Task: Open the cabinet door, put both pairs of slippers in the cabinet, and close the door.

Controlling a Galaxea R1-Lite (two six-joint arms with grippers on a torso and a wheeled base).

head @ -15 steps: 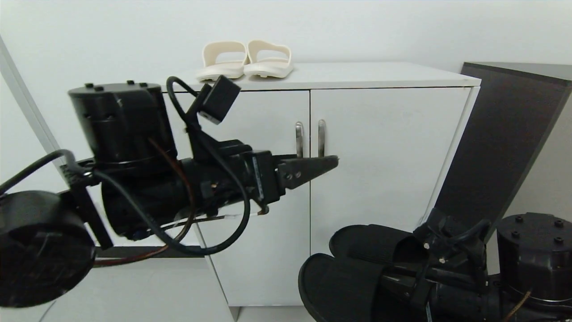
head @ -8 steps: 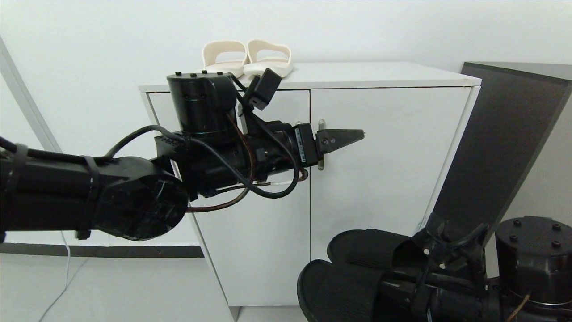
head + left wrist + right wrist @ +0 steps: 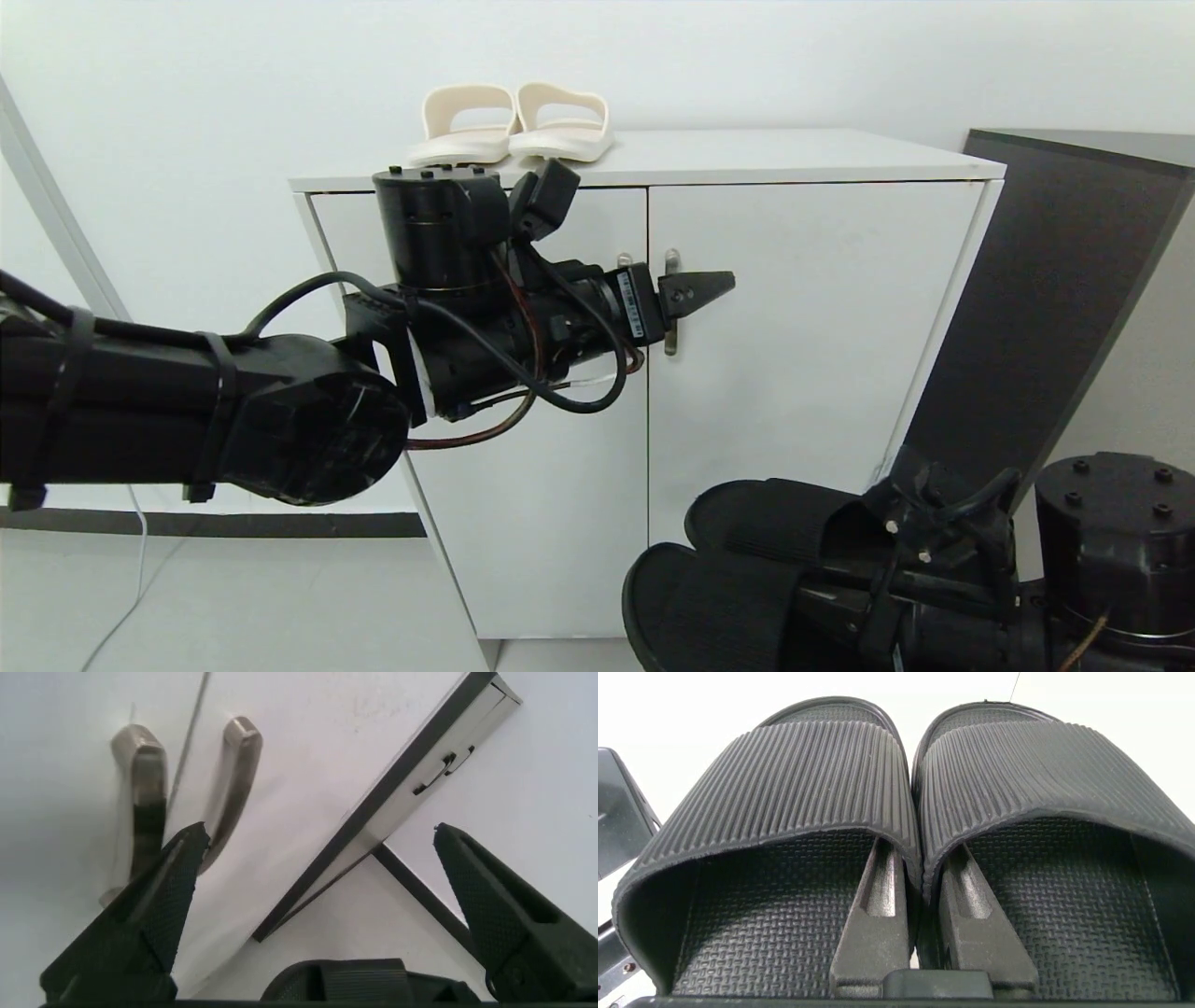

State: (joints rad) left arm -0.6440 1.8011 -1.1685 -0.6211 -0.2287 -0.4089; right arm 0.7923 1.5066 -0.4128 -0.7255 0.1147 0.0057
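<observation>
Beside the door handles (image 3: 234,775) the left gripper (image 3: 320,838) gapes empty; the right gripper (image 3: 923,905) pinches both black slippers (image 3: 822,775) together.

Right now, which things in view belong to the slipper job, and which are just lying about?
Job: cabinet, doors shut; door handles; cream slippers on the cabinet top; black slippers pinched in the right gripper; left gripper, open by the handles.
Lying about: dark panel beside the cabinet; thin cable on the floor.
</observation>
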